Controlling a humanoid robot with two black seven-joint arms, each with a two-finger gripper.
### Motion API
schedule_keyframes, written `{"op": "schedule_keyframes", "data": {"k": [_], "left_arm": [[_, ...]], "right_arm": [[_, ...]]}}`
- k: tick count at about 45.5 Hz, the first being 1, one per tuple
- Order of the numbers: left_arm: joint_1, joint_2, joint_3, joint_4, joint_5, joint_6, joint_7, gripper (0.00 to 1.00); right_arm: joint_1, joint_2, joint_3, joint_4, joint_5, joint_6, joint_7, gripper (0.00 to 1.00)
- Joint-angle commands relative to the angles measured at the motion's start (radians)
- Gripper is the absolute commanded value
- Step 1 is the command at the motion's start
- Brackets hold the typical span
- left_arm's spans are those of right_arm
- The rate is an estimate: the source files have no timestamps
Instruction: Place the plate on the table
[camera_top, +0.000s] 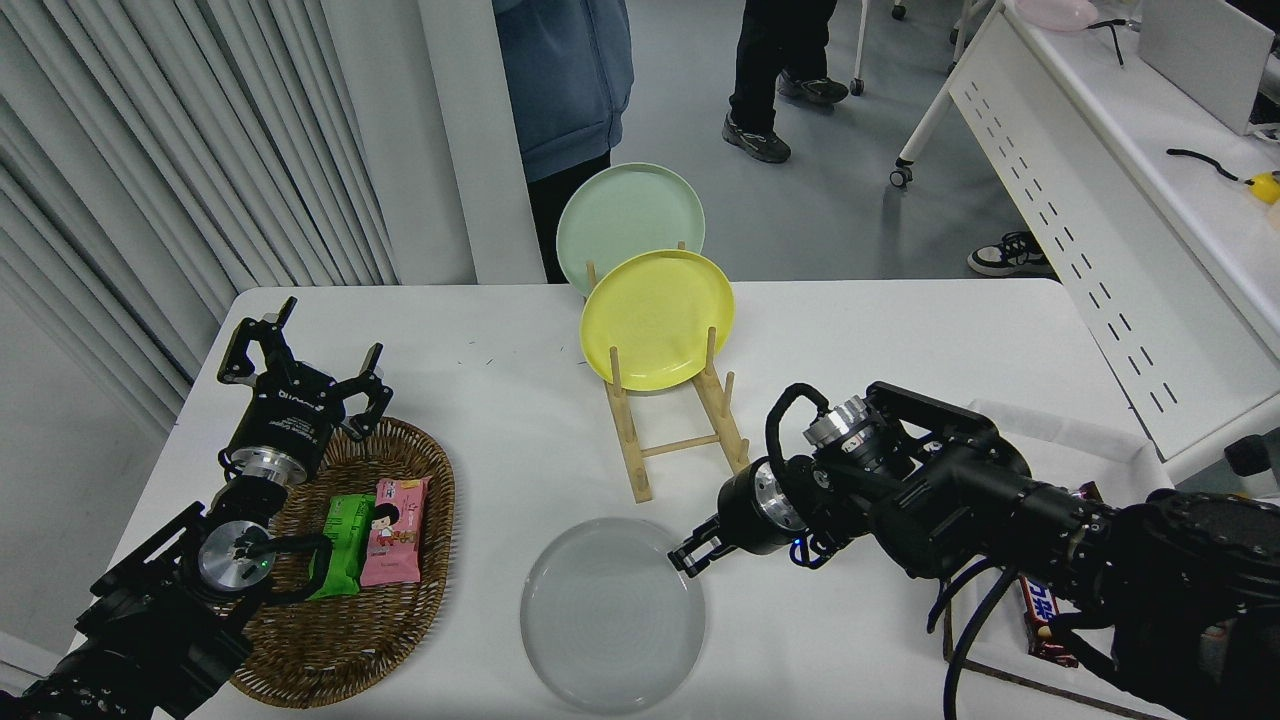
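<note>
Right pincer reaches leftward, low; left pincer parked, spread.

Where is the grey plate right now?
In the head view the grey plate lies on the white table near its front edge, just in front of the wooden rack, with the right gripper at its right rim.
</note>
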Motion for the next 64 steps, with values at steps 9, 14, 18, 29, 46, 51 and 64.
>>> {"op": "schedule_keyframes", "data": {"k": [9,14,18,29,46,51,64], "left_arm": [[0.0,0.0,0.0,-0.001,0.0,0.0,0.0,1.0],[0.0,0.0,0.0,0.001,0.0,0.0,0.0,1.0],[0.0,0.0,0.0,0.001,0.0,0.0,0.0,1.0],[0.0,0.0,-0.001,-0.001,0.0,0.0,0.0,1.0],[0.0,0.0,0.0,0.001,0.0,0.0,0.0,1.0],[0.0,0.0,0.0,0.001,0.0,0.001,0.0,1.0],[0.0,0.0,0.0,0.001,0.0,0.0,0.0,1.0]], "right_arm": [[-0.001,0.001,0.002,-0.007,-0.006,0.0,0.0,0.0],[-0.001,0.001,0.004,-0.007,-0.008,0.0,0.0,0.0],[-0.001,0.001,0.007,-0.007,-0.008,0.0,0.0,0.0],[0.014,0.001,0.005,0.006,-0.009,0.0,0.0,0.97],[0.068,-0.085,0.008,0.223,-0.017,0.0,-0.004,1.0],[0.075,-0.131,0.022,0.309,-0.003,0.0,-0.012,1.0],[0.135,-0.266,0.08,0.501,0.012,0.0,-0.013,1.0]]}}
